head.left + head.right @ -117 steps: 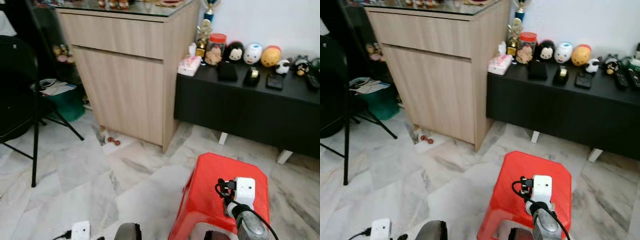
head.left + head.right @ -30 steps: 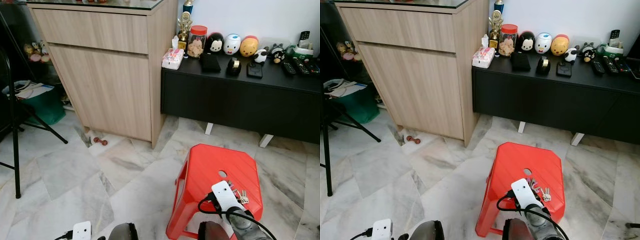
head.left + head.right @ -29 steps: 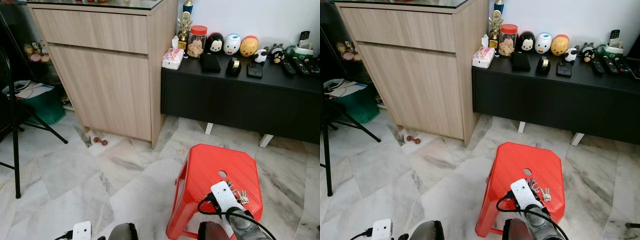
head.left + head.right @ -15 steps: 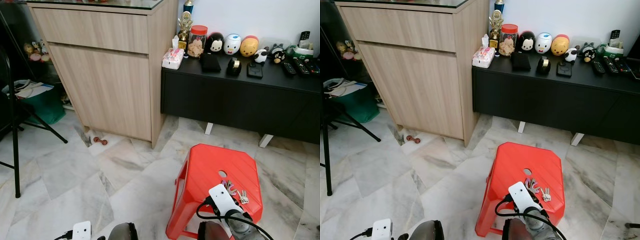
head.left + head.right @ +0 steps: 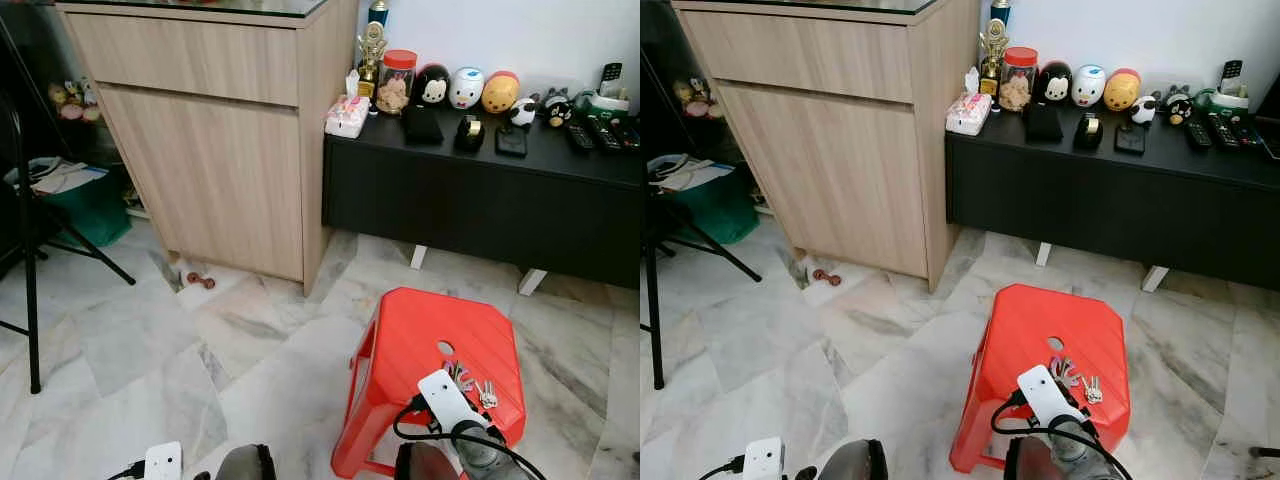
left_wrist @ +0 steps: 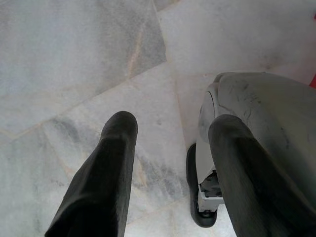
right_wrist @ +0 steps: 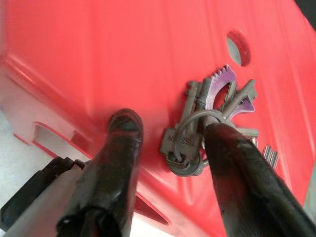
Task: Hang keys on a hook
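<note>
Red stool [image 7: 123, 59] slick; keys [image 7: 207, 118] flat between spread fingers of right gripper [image 7: 170, 133]. Risk: closing pushes keys aside. Left gripper [image 6: 170, 131] open, idle.

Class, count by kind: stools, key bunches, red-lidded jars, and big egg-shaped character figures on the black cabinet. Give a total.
Stool: 1
Key bunch: 1
Red-lidded jar: 1
Egg-shaped figures: 3 (black, white, orange)
Total: 6

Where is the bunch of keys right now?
The bunch of keys lies on the red stool, near its round hole, in front of the black sideboard; the open right end effector hovers at it.
</note>
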Controlling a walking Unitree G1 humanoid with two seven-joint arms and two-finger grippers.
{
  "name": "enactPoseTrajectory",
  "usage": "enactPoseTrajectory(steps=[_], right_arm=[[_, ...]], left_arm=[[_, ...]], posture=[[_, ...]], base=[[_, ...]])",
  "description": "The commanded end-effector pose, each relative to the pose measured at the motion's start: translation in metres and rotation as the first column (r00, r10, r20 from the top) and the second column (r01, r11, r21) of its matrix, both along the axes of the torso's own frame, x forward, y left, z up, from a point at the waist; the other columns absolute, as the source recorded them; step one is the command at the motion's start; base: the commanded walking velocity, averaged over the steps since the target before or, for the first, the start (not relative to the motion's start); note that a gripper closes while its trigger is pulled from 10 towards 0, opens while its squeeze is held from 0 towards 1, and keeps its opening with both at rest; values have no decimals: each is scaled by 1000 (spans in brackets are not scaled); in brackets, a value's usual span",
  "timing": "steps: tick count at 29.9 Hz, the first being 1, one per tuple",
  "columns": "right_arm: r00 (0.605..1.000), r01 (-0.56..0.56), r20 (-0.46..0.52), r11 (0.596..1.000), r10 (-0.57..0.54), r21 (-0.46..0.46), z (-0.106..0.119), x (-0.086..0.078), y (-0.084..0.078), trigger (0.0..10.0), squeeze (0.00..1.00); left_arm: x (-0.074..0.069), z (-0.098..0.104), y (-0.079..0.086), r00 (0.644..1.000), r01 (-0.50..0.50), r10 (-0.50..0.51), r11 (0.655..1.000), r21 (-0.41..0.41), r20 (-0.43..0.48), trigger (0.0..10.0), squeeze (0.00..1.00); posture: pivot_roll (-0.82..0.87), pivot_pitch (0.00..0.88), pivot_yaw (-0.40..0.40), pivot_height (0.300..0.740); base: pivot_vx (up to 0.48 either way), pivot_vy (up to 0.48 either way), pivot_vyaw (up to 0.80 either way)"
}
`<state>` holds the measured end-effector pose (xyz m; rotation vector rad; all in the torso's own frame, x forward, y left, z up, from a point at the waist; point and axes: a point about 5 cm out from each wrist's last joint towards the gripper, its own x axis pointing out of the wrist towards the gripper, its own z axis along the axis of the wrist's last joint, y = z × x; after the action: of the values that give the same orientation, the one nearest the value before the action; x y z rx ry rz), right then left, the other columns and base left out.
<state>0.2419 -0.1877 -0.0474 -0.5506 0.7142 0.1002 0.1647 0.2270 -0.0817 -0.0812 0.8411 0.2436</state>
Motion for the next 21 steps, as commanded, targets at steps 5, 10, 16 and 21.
enactPoseTrajectory(steps=[5,10,16,21], right_arm=[[997,80,-3,996,-80,-31,1,-2,-16,10000,0],[996,85,-6,996,-85,-32,1,-1,-16,10000,0],[997,80,-20,997,-80,-17,-2,-4,-14,10000,0],[998,55,1,998,-55,14,0,-2,-9,10000,0]], left_arm=[[-5,-4,-6,1000,-7,7,1000,-17,-18,10000,0],[-5,-4,-6,1000,-8,8,1000,-18,-18,10000,0],[-5,-4,-7,1000,-9,9,1000,-18,-18,10000,0],[-5,-4,-7,1000,-10,10,1000,-17,-16,10000,0]], posture=[[119,29,-35,602],[118,30,-37,602],[117,28,-37,602],[116,28,-37,602]], base=[[0,0,0],[0,0,0],[0,0,0],[0,0,0]])
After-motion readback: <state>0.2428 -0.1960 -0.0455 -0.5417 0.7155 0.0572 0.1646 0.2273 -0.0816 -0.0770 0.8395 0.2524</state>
